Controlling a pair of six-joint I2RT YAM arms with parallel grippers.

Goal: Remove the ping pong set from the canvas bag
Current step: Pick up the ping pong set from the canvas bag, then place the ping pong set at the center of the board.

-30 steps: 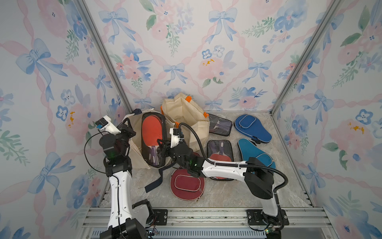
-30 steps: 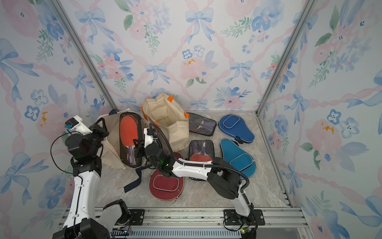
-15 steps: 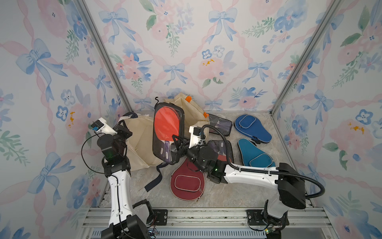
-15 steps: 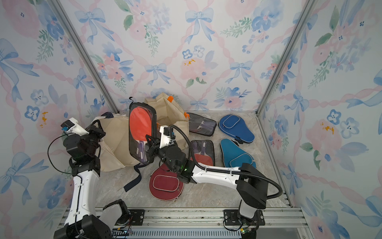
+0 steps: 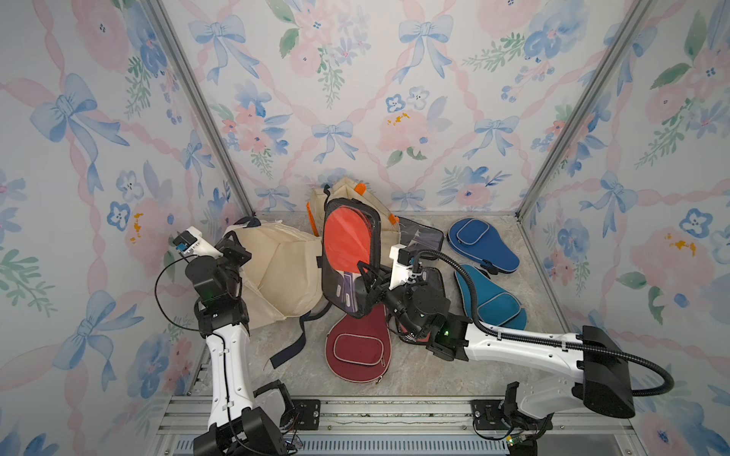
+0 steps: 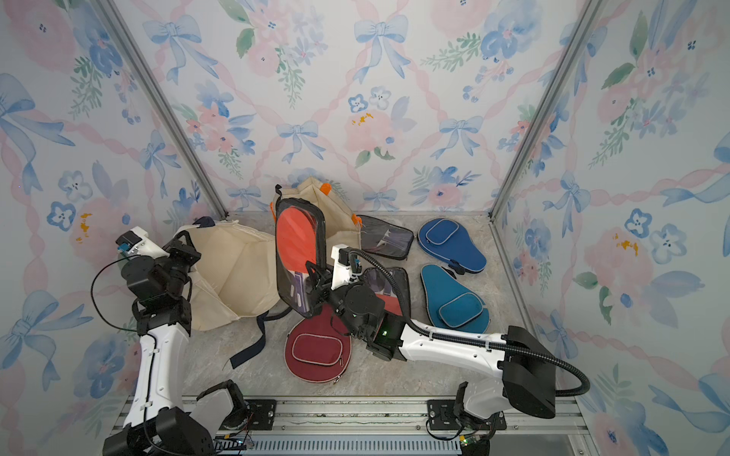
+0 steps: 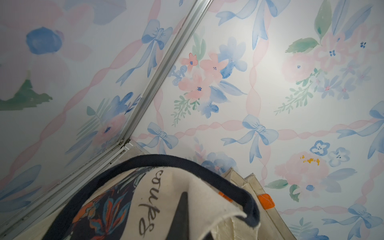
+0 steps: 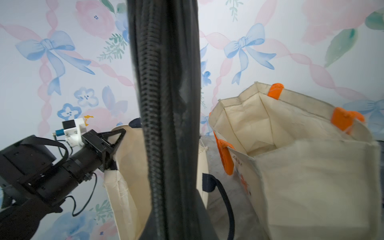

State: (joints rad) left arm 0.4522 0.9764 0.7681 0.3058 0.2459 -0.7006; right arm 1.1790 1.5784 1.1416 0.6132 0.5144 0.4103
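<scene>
In both top views the set (image 5: 349, 256) stands nearly upright and clear of the bag (image 5: 276, 272), its red paddle showing through the clear case. A second ago it lay in the bag's mouth; half a second ago it was already raised, and since then it has shifted a little further away from the bag. The right gripper (image 5: 365, 284) is clamped narrow on the case's lower side edge. The case's lower end hangs over the narrow end of the red cover (image 5: 359, 347); I can't tell whether they touch. The left gripper (image 5: 239, 252) is pinched shut on the bag's rim, and the bag sags open on the floor, with nothing showing in its mouth. The same layout shows in a top view: set (image 6: 300, 252), right gripper (image 6: 316, 284), left gripper (image 6: 185, 252), bag (image 6: 233, 268). The left wrist view looks along a dark finger (image 7: 182, 212) pressed into the bag's printed cloth (image 7: 158, 187), with the navy handle arching over it. The right wrist view is filled by the set's zippered edge (image 8: 166, 104), standing on end. Past it the left gripper (image 8: 115, 143) grips the bag's edge (image 8: 124, 187), and the orange-handled bag (image 8: 291, 145) stands open beside it.
</scene>
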